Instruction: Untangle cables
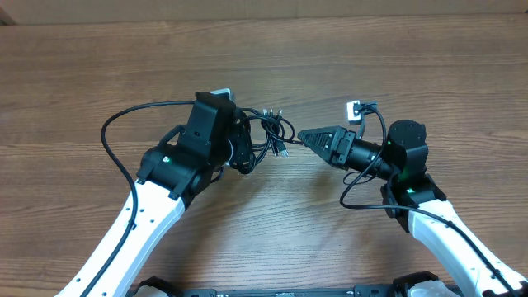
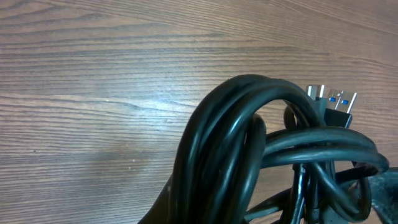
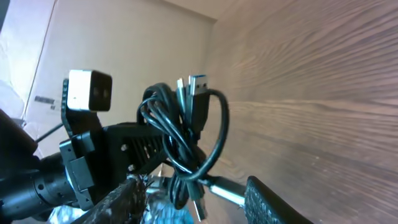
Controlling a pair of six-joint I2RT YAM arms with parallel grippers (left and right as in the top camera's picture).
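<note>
Cables (image 1: 276, 132): black knot, mid-tabletop, part-hidden in left end effector (image 1: 246, 142), which is clamped on it. Right end effector (image 1: 305, 134): fingers (image 3: 267, 199) apart, cropped, plug (image 3: 217, 188) between. Tabletop (image 1: 371, 49): wood grain. Beige wall (image 3: 124, 50) beyond.

Looks like a robotics lab bench — white robot arms (image 1: 153, 210) at a wood-grain table (image 1: 272, 49).

Overhead stares straight down at the table (image 1: 82, 66) from far off, taking in the whole scene. Left wrist hugs the cables (image 2: 217, 124), looking down on the tabletop. Right wrist, rolled sideways, faces left and shares that bundle close-up.
</note>
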